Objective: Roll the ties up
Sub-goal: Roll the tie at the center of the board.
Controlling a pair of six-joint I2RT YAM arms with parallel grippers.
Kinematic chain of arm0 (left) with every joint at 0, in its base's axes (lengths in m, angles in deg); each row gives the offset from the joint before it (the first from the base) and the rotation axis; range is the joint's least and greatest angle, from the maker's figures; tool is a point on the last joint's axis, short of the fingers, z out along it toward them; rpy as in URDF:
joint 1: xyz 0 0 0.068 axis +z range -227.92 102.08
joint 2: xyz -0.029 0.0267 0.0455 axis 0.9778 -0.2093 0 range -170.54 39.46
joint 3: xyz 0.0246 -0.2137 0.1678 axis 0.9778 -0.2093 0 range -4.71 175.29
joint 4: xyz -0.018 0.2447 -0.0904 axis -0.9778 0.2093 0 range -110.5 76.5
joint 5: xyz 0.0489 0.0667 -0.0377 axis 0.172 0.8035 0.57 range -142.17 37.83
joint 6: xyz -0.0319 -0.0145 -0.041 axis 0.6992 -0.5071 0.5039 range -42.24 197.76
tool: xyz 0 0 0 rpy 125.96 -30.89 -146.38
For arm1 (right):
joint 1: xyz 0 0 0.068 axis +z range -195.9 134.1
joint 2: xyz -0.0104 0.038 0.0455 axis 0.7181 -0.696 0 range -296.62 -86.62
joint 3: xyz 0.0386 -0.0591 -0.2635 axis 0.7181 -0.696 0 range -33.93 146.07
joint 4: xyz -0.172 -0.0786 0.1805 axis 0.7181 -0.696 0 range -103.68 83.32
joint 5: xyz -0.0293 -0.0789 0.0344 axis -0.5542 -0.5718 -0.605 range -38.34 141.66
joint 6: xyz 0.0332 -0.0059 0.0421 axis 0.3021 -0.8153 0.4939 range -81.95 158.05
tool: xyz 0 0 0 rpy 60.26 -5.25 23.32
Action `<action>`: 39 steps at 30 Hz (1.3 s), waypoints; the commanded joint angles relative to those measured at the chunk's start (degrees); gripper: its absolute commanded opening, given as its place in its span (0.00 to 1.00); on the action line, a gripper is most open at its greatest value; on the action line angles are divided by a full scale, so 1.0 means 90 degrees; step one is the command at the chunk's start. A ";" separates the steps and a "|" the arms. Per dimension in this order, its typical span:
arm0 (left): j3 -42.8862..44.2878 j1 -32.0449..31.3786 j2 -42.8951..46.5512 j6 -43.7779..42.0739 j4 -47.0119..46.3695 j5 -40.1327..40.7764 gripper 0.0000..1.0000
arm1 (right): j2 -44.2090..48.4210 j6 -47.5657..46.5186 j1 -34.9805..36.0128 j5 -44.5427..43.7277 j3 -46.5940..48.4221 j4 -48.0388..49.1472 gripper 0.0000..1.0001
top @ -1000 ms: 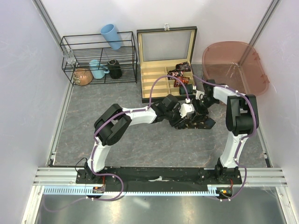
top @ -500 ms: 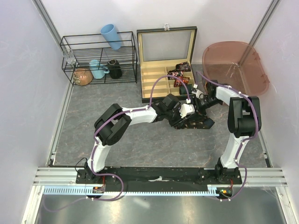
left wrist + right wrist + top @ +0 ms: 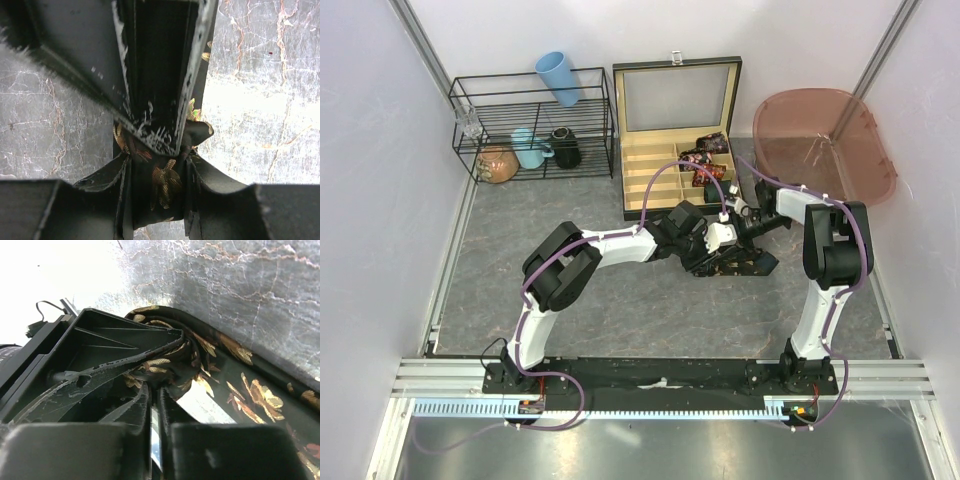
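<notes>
A dark tie with gold leaf print point(image 3: 756, 264) lies on the marble table, one end gathered between both grippers at the middle. My left gripper point(image 3: 718, 255) is shut on the tie point(image 3: 167, 182), and the fabric fills the gap between its jaws point(image 3: 159, 175). My right gripper point(image 3: 735, 232) reaches in from the right, its jaws almost together and pinching the coiled end point(image 3: 165, 371) at their tips point(image 3: 155, 390). The rest of the tie point(image 3: 250, 390) runs off flat to the right. Several rolled ties point(image 3: 705, 160) sit in the box.
An open wooden box point(image 3: 650, 175) with slotted compartments stands behind the grippers. To the left is a black wire rack point(image 3: 535, 125) holding mugs, with a blue cup point(image 3: 558, 77) on top. A pink tub point(image 3: 825, 140) stands at the back right.
My right gripper opened briefly and closed again on the tie's end, shifting slightly toward the left gripper. The left gripper kept its hold in place.
</notes>
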 commanded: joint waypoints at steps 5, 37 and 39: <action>0.0017 0.0064 -0.0249 -0.0246 0.0500 -0.0053 0.37 | -0.0259 -0.0146 -0.0019 -0.1403 -0.0120 0.0373 0.00; 0.0251 0.0103 -0.0043 0.0702 -0.1064 -0.0445 0.84 | -0.0161 0.0880 -0.0058 -0.3602 -0.0442 0.1193 0.00; 0.0359 0.0103 -0.0151 0.0750 -0.0966 -0.0415 0.84 | -0.0190 0.0870 -0.0058 -0.3592 -0.0423 0.1174 0.00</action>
